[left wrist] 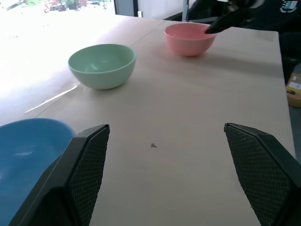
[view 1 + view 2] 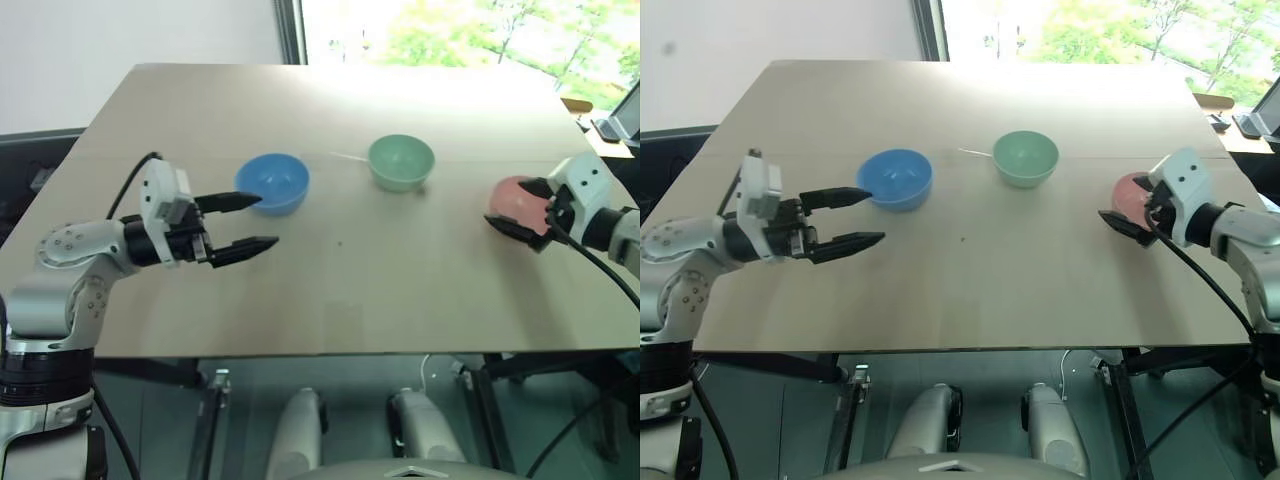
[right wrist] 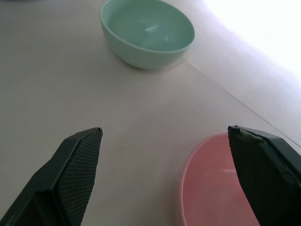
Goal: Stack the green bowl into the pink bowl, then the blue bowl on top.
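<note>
No readable writing appears anywhere. Three empty bowls sit apart on a pale wooden table [image 2: 400, 290]. The green bowl [image 2: 401, 162] stands in the middle, the blue bowl [image 2: 272, 182] to its left, the pink bowl [image 2: 517, 206] to its right. The left gripper [image 2: 250, 222] gapes beside the blue bowl; the right gripper [image 2: 1125, 222] gapes over the pink bowl's rim, grasping nothing.

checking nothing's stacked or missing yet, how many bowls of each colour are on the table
blue bowl: 1
green bowl: 1
pink bowl: 1
total: 3 bowls, each standing apart on the table, none stacked
</note>
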Controlling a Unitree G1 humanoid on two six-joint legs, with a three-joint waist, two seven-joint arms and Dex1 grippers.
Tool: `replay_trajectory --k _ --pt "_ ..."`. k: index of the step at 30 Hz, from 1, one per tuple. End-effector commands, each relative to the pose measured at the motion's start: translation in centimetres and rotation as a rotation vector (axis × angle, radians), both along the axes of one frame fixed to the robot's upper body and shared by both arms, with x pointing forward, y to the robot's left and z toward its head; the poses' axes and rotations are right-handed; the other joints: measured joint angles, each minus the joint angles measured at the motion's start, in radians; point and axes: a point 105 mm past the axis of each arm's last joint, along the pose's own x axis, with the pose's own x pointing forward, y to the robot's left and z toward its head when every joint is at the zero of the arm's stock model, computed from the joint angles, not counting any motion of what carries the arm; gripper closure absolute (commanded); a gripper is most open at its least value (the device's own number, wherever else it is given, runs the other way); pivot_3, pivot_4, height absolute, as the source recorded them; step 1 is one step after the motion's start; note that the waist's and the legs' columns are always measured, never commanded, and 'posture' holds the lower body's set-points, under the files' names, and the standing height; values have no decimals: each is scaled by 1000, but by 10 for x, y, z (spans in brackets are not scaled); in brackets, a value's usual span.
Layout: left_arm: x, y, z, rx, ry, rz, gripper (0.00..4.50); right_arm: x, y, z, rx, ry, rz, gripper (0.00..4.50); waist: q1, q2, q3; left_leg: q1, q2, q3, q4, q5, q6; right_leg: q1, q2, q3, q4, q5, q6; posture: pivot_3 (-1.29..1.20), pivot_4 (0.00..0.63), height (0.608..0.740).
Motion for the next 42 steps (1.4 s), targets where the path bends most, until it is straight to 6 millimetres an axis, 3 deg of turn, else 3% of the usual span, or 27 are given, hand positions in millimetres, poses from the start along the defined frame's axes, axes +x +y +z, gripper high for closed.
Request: replay_trajectory --k 1,4,7,10,16,17,21,26,29,32,35,39,42 --pt "-19 -22 18 -4 -71 -104 375 9 -16 -3 -41 27 -75 0 4 0 0 -1 0 0 0 0 0 -1 0 0 0 0 0 0 150 740" --pt "-25 -26 22 3 -83 -110 375 7 -21 -17 -58 82 -81 0 8 0 0 -1 0 0 0 0 0 -1 0 0 0 0 0 0 150 740" --pt "-27 -28 22 0 -84 -109 354 10 -26 -27 -47 112 -115 674 6 0 0 0 0 0 -1 0 0 -1 0 0 0 0 0 0 150 740" --pt "-28 -29 21 2 -82 -105 354 15 -29 -36 -57 121 -126 1928 2 0 0 0 0 0 0 0 0 -1 0 1 0 0 0 0 150 740" --pt "-30 -27 21 -1 -82 -99 354 19 -26 -32 -68 105 -108 4397 -5 0 0 0 0 1 0 0 0 -1 0 1 1 0 0 0 150 740" --pt "-30 -27 21 -5 -84 -94 354 19 -26 -31 -71 100 -103 4483 -6 0 0 0 0 1 1 0 0 -1 0 1 1 0 0 0 150 740" --pt "-23 -25 21 -42 -100 -40 354 18 -16 -24 -102 43 -46 4483 -5 0 0 0 0 1 1 0 0 -1 0 1 1 0 0 0 150 740" --pt "-3 -10 18 -60 -131 136 354 -7 60 -15 1 22 264 4483 -9 0 0 0 0 0 1 0 0 -1 1 1 1 0 0 0 150 740" --pt "-2 -10 22 -108 -149 145 354 -22 110 -26 -11 27 439 4483 -9 0 0 1 1 0 1 0 0 -1 1 1 3 0 0 0 150 740" --pt "-4 -9 27 -154 -158 132 354 -22 143 -35 -26 16 504 4483 -6 0 0 1 1 -1 3 0 0 -1 1 0 5 0 0 0 150 740" --pt "-4 -1 35 -234 -168 162 354 -15 163 -40 -55 6 524 4483 -5 0 0 0 0 0 5 0 0 -1 0 1 6 0 0 0 150 740" --pt "-7 7 36 -275 -162 192 354 -15 175 -42 -60 28 570 4483 0 0 0 1 0 0 6 0 0 -1 0 0 8 0 0 0 150 740" --pt "-11 9 29 -251 -156 206 354 -17 179 -41 -48 46 598 3446 -2 0 0 1 0 -1 6 0 0 -1 0 0 8 0 0 0 150 740"
